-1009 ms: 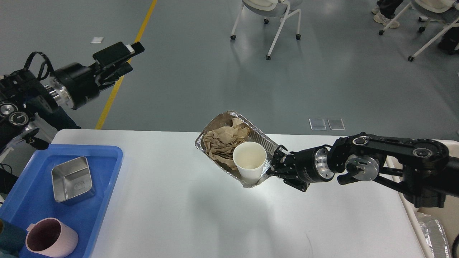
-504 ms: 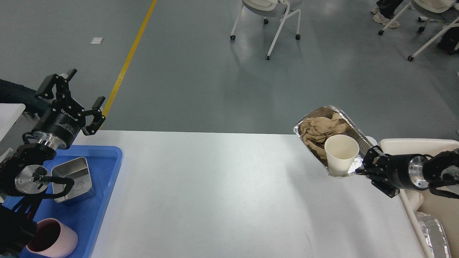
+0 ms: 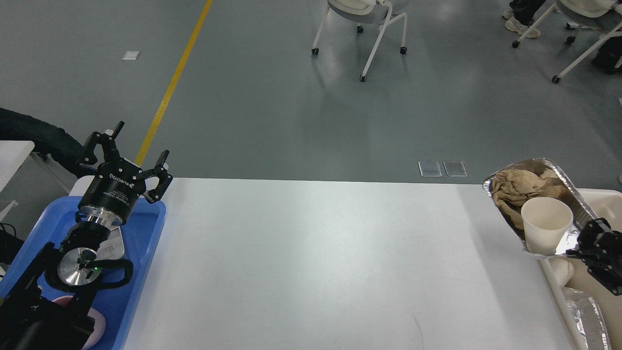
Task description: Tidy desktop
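The white desktop (image 3: 316, 257) fills the middle of the head view. My right gripper (image 3: 579, 244) is shut on the near corner of a foil tray (image 3: 573, 194) and holds it tilted in the air at the table's right end, partly over the cream bin (image 3: 602, 195). The foil tray holds crumpled brown paper (image 3: 517, 187) and a white paper cup (image 3: 546, 224). My left gripper (image 3: 136, 146) is open and empty, pointing up above the far edge of the blue tray (image 3: 143, 253).
My left arm hides most of the blue tray; a steel container (image 3: 115, 245) and a pink mug (image 3: 97, 322) just show in it. More foil (image 3: 585, 316) lies in the cream bin. White chairs (image 3: 369, 14) stand on the floor beyond the table.
My right gripper has carried the foil tray with paper and cup further right, to the bin. My left arm has swung in and lowered over the blue tray, its gripper still open.
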